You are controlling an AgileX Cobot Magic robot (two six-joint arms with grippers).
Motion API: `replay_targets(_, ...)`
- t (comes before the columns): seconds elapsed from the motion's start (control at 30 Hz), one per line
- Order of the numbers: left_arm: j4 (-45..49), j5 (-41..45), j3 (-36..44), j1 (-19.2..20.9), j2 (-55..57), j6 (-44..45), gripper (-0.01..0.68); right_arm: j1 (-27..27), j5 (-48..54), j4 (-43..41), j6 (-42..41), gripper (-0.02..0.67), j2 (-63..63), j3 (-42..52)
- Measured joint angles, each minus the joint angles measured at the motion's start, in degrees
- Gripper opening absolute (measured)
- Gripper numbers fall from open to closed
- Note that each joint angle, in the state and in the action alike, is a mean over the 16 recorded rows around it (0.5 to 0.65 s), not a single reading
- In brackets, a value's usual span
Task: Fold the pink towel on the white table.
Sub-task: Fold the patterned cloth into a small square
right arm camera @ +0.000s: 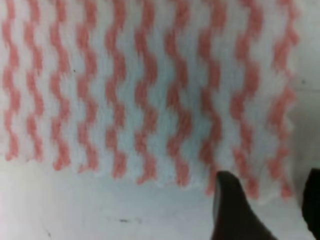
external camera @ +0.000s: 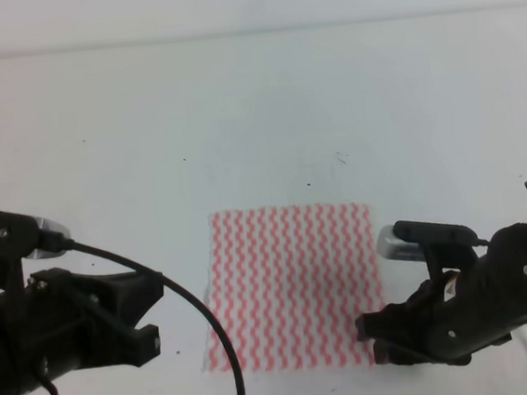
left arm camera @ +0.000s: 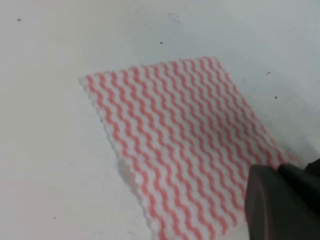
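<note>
The right pincer covers the pink towel's near corner — close-up blurred, pincer tips cropped.

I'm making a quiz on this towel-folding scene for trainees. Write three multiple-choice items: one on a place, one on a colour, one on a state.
1. Where is the right gripper?
A. At the towel's near right corner
B. At the table's far edge
C. Left of the towel

2. What colour are the stripes on the pink towel?
A. Blue and white
B. Pink-red and white
C. Green and yellow

3. How does the towel lie on the white table?
A. Rolled up
B. Folded in half
C. Spread flat

Answers: 1 A, its dark fingers sit at that corner; 2 B, wavy pink-red stripes show in every view; 3 C, one flat layer, no fold.
</note>
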Motion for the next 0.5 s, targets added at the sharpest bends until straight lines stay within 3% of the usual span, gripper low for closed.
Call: replay_targets(0.5,0.0,0.0,0.0,0.0,0.0,0.0,-0.003,0.0,0.2,2.5,-1.8,0.268,0.8,-0.1)
